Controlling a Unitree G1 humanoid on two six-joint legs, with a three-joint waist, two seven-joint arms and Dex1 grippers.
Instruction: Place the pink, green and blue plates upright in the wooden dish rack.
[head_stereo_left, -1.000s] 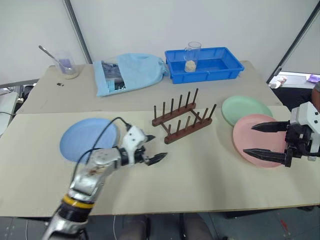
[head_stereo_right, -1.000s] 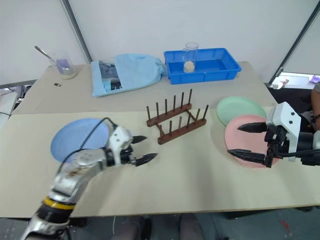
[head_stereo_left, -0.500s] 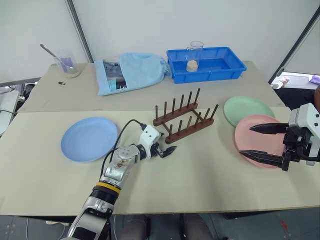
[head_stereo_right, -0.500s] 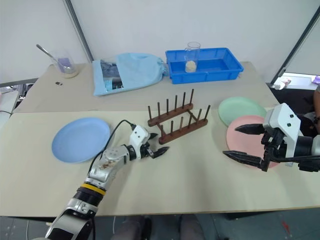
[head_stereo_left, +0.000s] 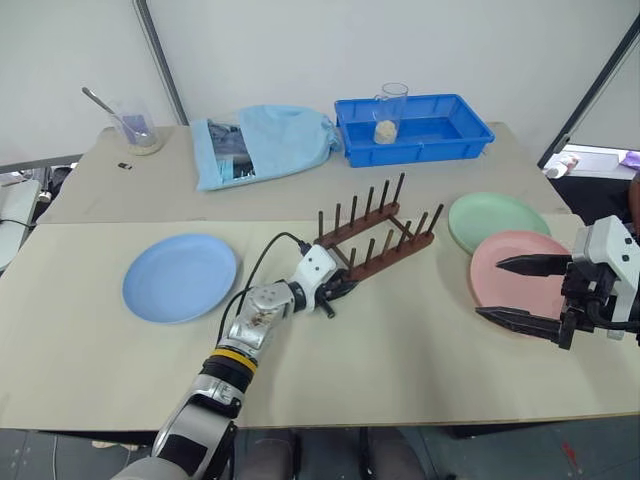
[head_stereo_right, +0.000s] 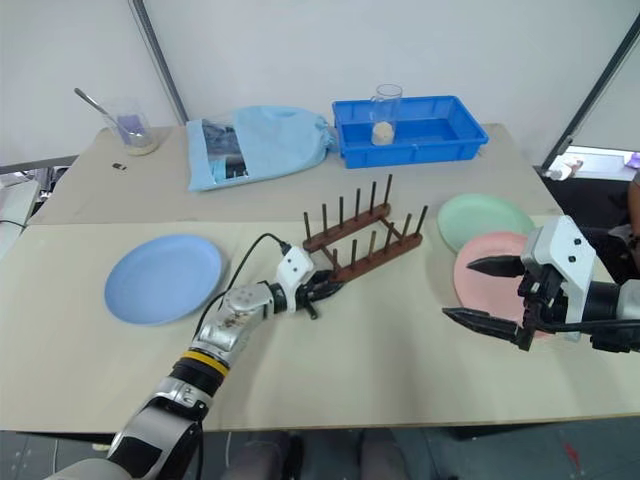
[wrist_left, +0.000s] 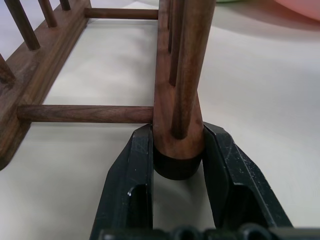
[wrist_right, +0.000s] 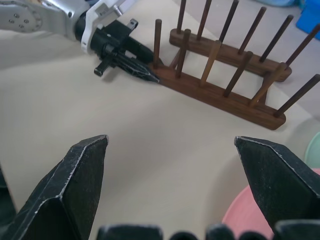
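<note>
A: Gripping the near end of the wooden dish rack, isn't it? The left gripper was out over bare table a second ago, jaws spread wide, short of the rack.

B: Yes. It has reached forward since then, and its two black fingers now close on the end of the near rail; the left wrist view shows them pressed against both sides of the rounded rail tip. The rack's position has shifted a little too, though the camera also moved, so I cannot say whether it was dragged.

A: And the right gripper?

B: Hovering wide open above the near edge of the pink plate, holding nothing. It has barely stirred.

A: The plates?

B: All flat on the table. The blue plate lies well to the left of the rack, and the green plate sits to its right, its near edge tucked under the pink one's rim.

A: So nothing is racked yet.

B: None. My guess is the left arm is steadying or repositioning the rack before the right takes the pink plate.
</note>
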